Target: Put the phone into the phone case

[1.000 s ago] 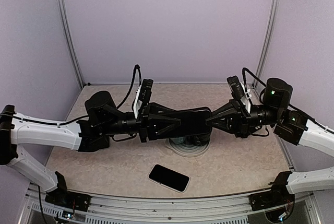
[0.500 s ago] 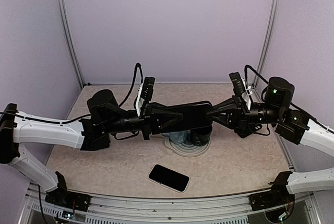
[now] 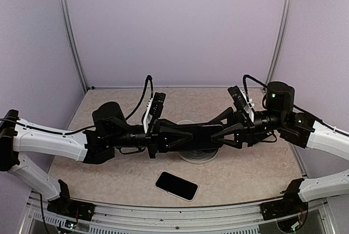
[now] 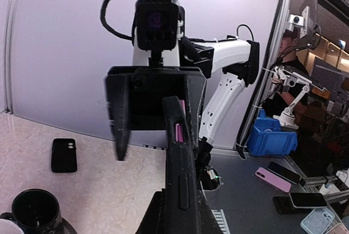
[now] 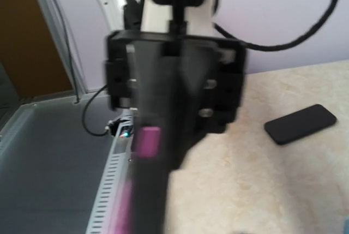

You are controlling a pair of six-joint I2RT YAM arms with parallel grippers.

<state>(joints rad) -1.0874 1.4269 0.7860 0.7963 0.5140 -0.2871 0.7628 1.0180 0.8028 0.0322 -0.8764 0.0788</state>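
A black phone case (image 3: 199,136) hangs level above the table between the two arms, and the pink phone shows through its side cut-out (image 4: 178,132). My left gripper (image 3: 182,136) is shut on the case's left part; in the left wrist view its jaws clamp the case's edge (image 4: 180,190) at the bottom. My right gripper (image 3: 222,127) stands open around the case's right end, its fingers (image 4: 119,130) spread apart from it. The right wrist view is blurred and shows the case (image 5: 150,190) edge-on with pink along it.
A black phone-shaped slab (image 3: 176,185) lies flat on the table near the front edge, also seen as the slab (image 4: 64,155) and the slab (image 5: 301,124). A round coaster with dark cups (image 3: 196,155) sits under the held case. A black mug (image 4: 35,212) stands low left.
My right gripper has let go of the case's right end and now stands open. My left gripper closed on the case a second ago. Both arms sank slightly with the case.
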